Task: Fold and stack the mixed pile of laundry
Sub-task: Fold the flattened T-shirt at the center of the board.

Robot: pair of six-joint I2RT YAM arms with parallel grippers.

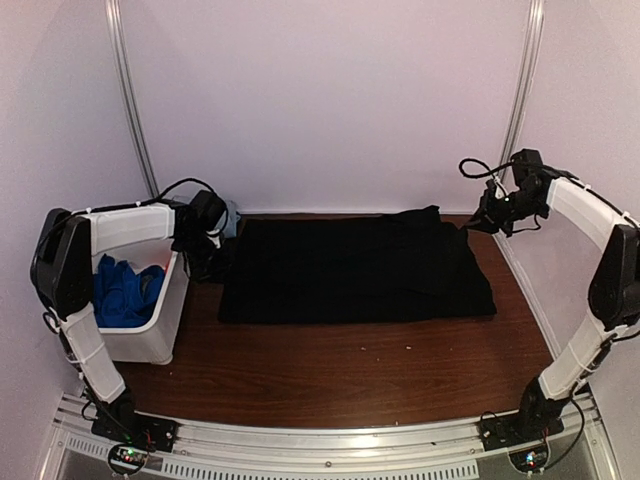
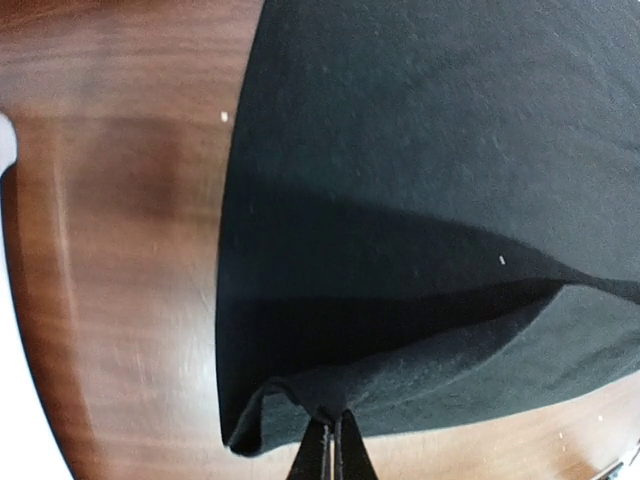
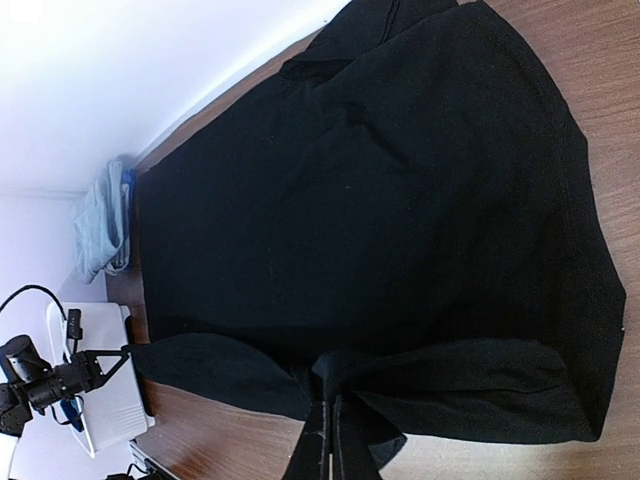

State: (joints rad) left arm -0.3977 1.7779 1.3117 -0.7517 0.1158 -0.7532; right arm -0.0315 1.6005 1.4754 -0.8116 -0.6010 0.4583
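Observation:
A large black cloth [image 1: 355, 265] lies spread flat across the middle of the table. My left gripper [image 1: 208, 258] is at its left edge. In the left wrist view the gripper [image 2: 335, 432] is shut on a lifted fold of the cloth's edge [image 2: 420, 200]. My right gripper [image 1: 480, 222] is at the far right corner. In the right wrist view it [image 3: 328, 415] is shut on a pinched fold of the black cloth [image 3: 380, 200]. Bright royal-blue fabric [image 1: 120, 292] lies in the white bin [image 1: 165, 330]. A folded light-blue denim piece [image 3: 103, 222] lies by the back wall.
The white bin stands at the left edge beside the left arm, with something orange [image 1: 153, 270] inside. The pale folded piece also shows behind the left gripper in the top view [image 1: 232, 218]. Bare wooden table [image 1: 350, 365] lies in front of the cloth. Walls enclose the back and sides.

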